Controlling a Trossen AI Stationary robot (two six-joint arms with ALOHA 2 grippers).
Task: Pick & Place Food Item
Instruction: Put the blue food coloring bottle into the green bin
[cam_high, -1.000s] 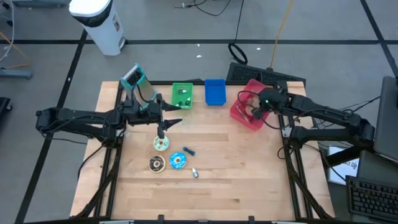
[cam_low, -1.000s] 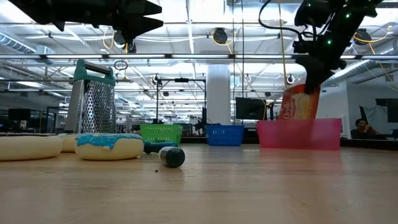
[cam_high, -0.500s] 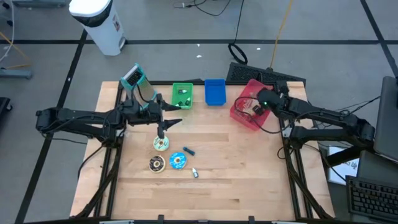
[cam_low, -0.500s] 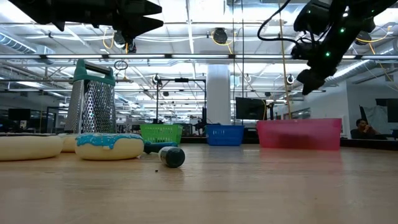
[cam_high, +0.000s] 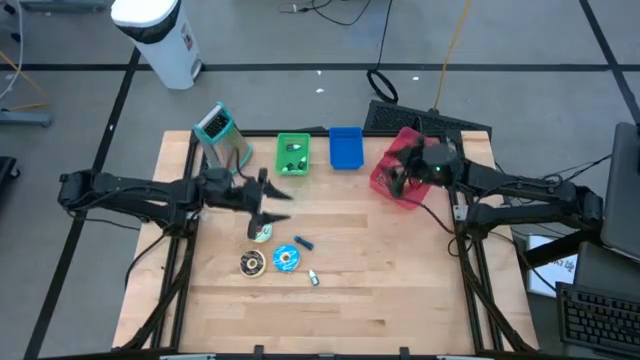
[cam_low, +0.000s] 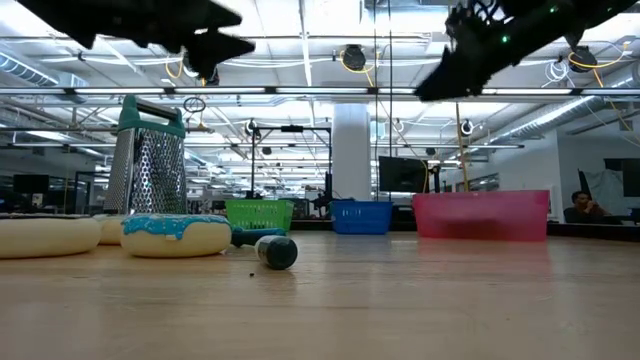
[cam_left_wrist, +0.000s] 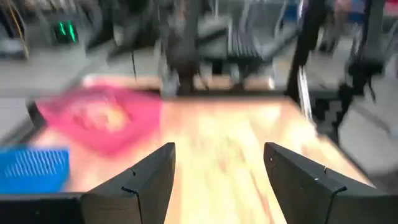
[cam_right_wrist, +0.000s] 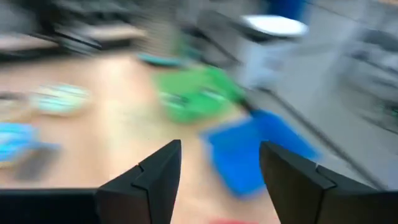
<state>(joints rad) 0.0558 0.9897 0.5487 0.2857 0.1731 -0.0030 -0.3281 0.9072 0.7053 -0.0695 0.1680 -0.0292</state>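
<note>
Above the wooden table (cam_high: 400, 270), right tool (cam_high: 393, 180) and left tool (cam_high: 272, 203) gape wide, empty.

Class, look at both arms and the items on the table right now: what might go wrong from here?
The open left gripper hangs high above the donuts; coming down off-centre, it might nudge one aside. The open right gripper sits over the pink basket, so a low swing might clip its rim.

Grey floor (cam_high: 80, 110), white bin (cam_high: 160, 38)
</note>
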